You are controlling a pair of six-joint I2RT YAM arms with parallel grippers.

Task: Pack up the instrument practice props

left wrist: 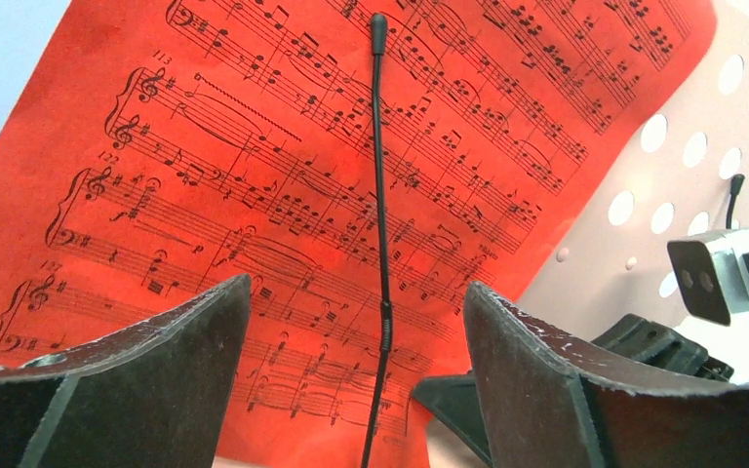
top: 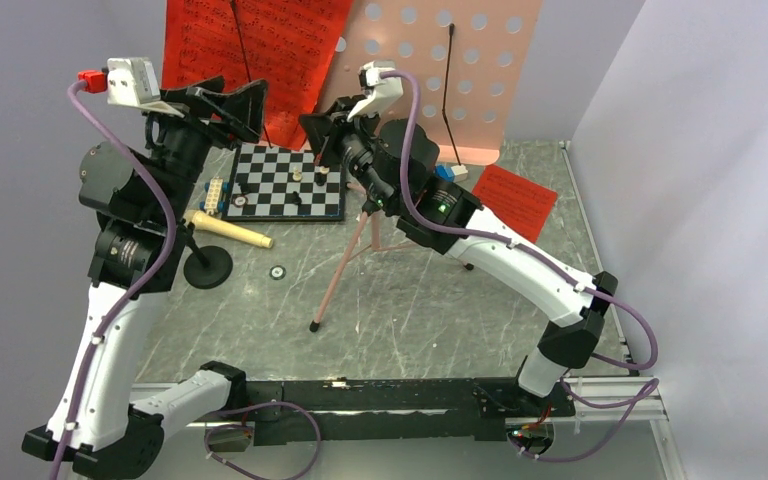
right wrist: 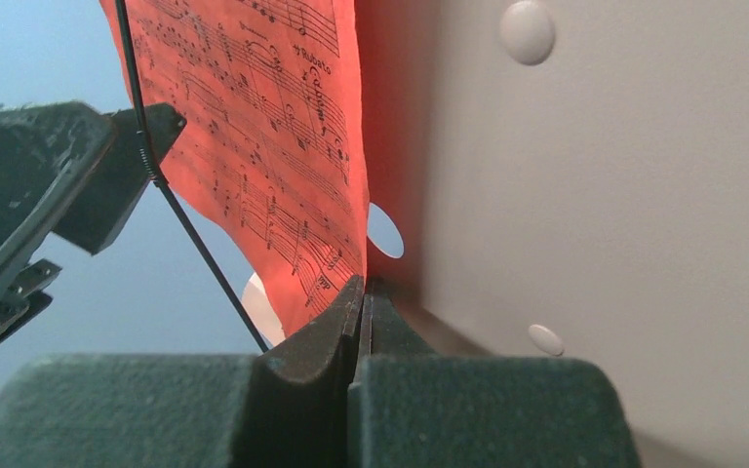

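A red sheet-music page point(top: 250, 50) leans on the pink perforated music stand point(top: 470, 70) at the back, under a thin black wire holder point(left wrist: 380, 195). My right gripper point(right wrist: 363, 285) is shut on the page's point(right wrist: 273, 146) lower right corner, against the stand's face point(right wrist: 595, 195). My left gripper point(left wrist: 356, 283) is open just in front of the same page point(left wrist: 254, 175), with the wire between its fingers and not touching them. Another red page point(top: 515, 197) lies on the table at the right. The cream-headed microphone point(top: 228, 230) stands on its base, left of the chessboard.
A chessboard with pieces point(top: 290, 185) lies under both grippers, with small toy bricks point(top: 216, 195) at its left edge. The stand's pink tripod leg point(top: 340, 270) slants down across the middle. A small round piece point(top: 277, 271) lies near the microphone's black base point(top: 208, 268).
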